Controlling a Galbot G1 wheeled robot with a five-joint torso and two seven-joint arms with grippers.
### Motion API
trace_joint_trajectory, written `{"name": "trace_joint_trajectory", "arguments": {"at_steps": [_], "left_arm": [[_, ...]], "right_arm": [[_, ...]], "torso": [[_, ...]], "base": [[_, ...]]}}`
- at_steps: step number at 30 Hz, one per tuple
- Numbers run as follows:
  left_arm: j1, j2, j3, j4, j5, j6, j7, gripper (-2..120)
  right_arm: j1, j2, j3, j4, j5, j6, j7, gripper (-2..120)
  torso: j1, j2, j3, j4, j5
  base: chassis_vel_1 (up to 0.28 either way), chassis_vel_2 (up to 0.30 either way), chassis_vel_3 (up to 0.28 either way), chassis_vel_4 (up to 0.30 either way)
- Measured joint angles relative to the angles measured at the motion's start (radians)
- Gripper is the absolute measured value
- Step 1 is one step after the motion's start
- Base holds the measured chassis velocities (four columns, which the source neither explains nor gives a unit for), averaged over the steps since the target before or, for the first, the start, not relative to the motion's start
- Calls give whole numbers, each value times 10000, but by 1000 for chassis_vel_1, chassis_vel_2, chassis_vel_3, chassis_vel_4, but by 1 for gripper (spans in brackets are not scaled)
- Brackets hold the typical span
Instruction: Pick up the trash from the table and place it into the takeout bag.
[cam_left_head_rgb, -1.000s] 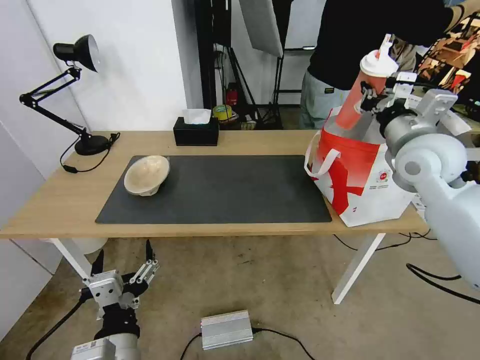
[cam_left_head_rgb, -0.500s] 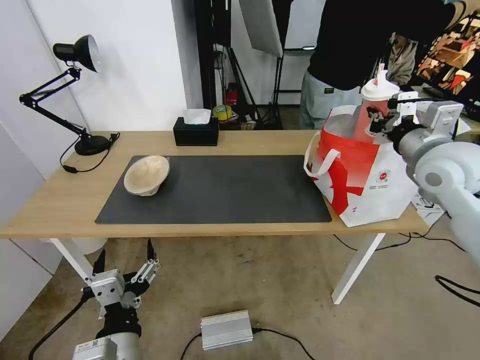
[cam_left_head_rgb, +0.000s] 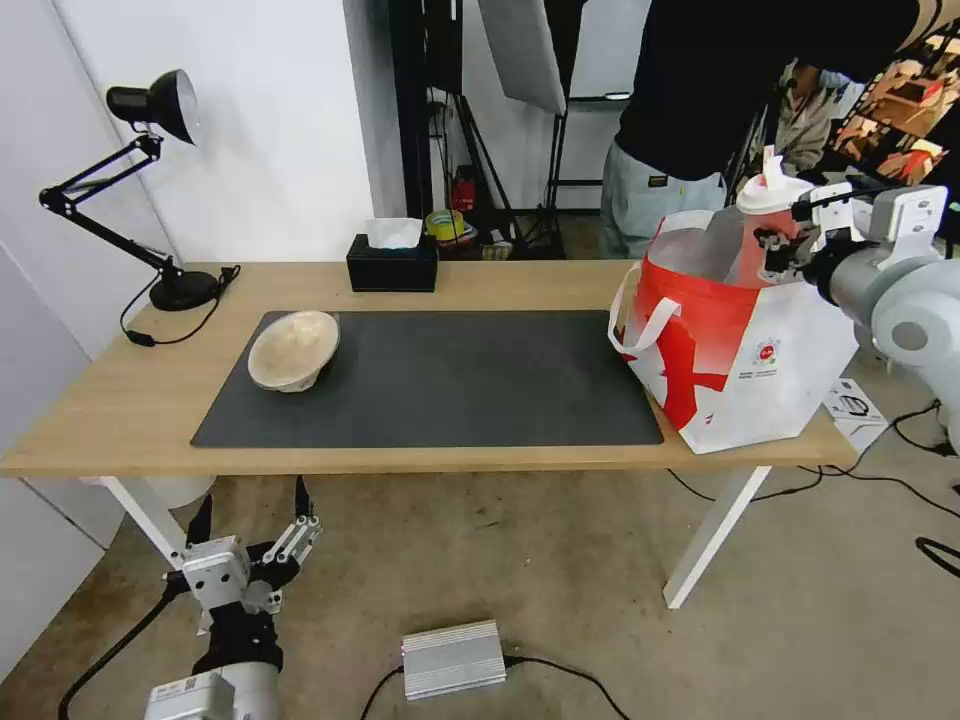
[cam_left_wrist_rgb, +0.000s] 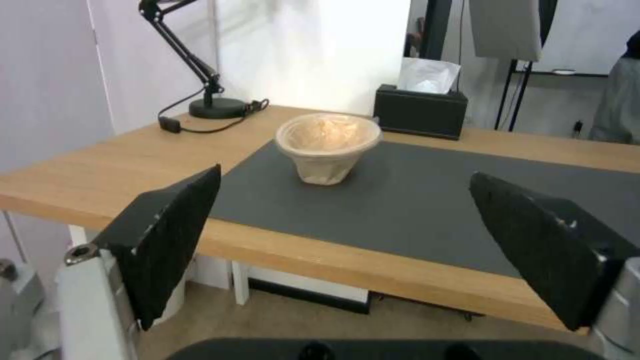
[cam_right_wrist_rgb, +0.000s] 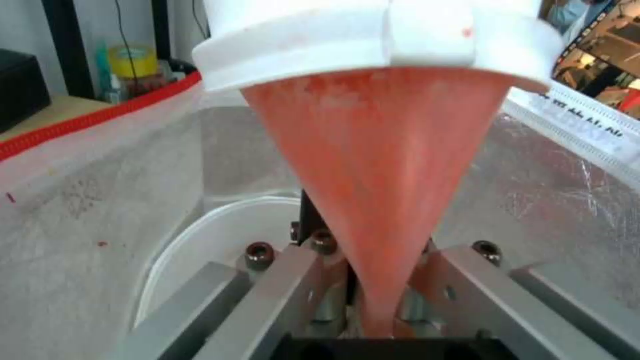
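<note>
Holding it all: desk (cam_left_head_rgb: 130, 400), long, light wood on white legs, with a dark grey mat (cam_left_head_rgb: 450, 385) across its middle.
Takeout bag: the takeout bag (cam_left_head_rgb: 740, 370) stands upright at the right end of the desk, just off the mat's right edge; white with a red panel, white strap handles and a small round logo, mouth open, silver foil lining on show.
Inside the bag: the right wrist view shows a white round bowl (cam_right_wrist_rgb: 200, 235) lying low inside, against the foil wall; its contents cannot be made out.
Drink cup: the tall red drink cup (cam_left_head_rgb: 755, 245), white lid on top, stands upright with its lower part below the bag's rim and its lid above it.
Right gripper: the right gripper (cam_left_head_rgb: 785, 250) is at the bag's mouth, its fingers closed around the cup's body.
Pulp bowl: the beige pulp bowl (cam_left_head_rgb: 293, 348) sits at the mat's left end, tipped slightly; nothing shows inside it.
Left gripper: the left gripper (cam_left_head_rgb: 250, 525) is held level in front of the desk's front edge, higher than the desk top, on the left, fingers spread wide with nothing between them.
Back edge: a black tissue box (cam_left_head_rgb: 392, 262) and a black desk lamp (cam_left_head_rgb: 150, 105).
</note>
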Motion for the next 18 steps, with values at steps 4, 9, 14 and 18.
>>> {"name": "trace_joint_trajectory", "arguments": {"at_steps": [4,9,14,18], "left_arm": [[26,12,0,-4,-2,-5,-2,100],[51,49,-11,-23,-3,-10,-6,100],[64,54,-11,-37,-5,-13,-9,100],[55,52,-9,-41,-6,-16,-10,100]], "right_arm": [[216,-11,-241,-152,1,-95,-157,3],[618,-23,-725,-380,-16,-126,-273,3],[957,30,-1229,-658,-46,-127,-300,3],[1103,26,-1495,-767,-54,-128,-332,3]], "torso": [[0,0,0,0,0],[0,0,0,0,0],[0,0,0,0,0],[0,0,0,0,0]], "base": [[0,0,0,0],[0,0,0,0],[0,0,0,0],[0,0,0,0]]}}
